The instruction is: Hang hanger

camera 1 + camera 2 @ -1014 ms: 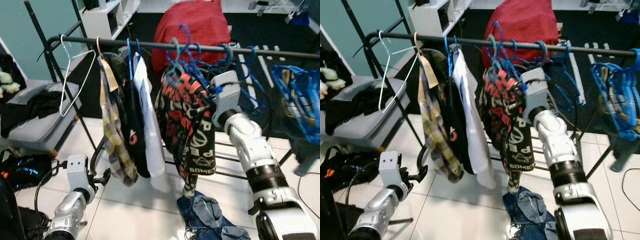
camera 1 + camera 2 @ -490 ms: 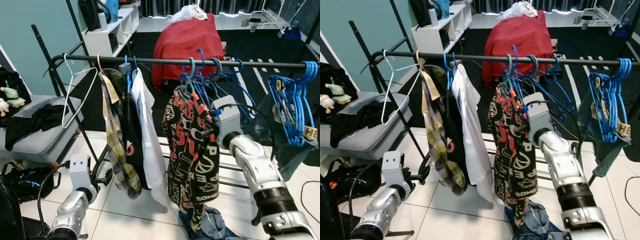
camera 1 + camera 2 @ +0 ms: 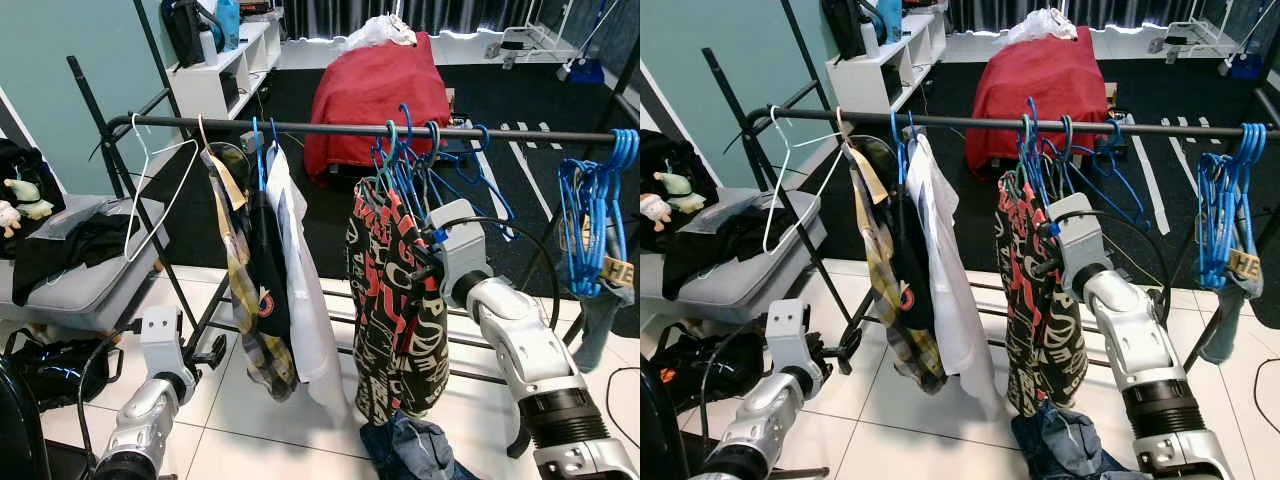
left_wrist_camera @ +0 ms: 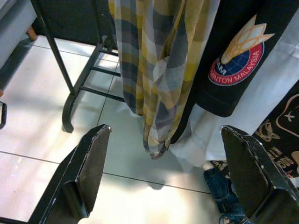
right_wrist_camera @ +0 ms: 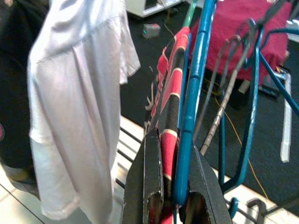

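White floor tiles (image 3: 250, 400) run under a long black clothes rail (image 3: 300, 127) that crosses the upper half of the frame; a red cover (image 3: 375, 85) sits on something big behind it at the top middle, and a grey seat (image 3: 80, 280) with dark clothes stands at the left edge.

My right gripper (image 5: 173, 186) is up at the middle of the frame, and its two black fingers are squeezed tight on the blue hanger (image 5: 194, 93) and the edge of the red and black shirt (image 3: 395, 300) on the green hanger; the blue hanger's hook (image 3: 390, 140) looks like it is over the rail already, among other blue hangers (image 3: 450, 160); more blue ones hang in a bunch (image 3: 590, 220) at the right edge.

My left gripper (image 4: 168, 182) is low in the lower left, wide apart and holding nothing, pointing at the checked shirt (image 3: 240, 290) and white shirt (image 3: 300, 270).

I think I am at the hanging step, nearly done; next I should check the hook sits well on the rail, then let my fingers go and pull my arm back slowly, so I do not drag the shirt off; some blue jeans (image 3: 410, 450) lie on the floor below.
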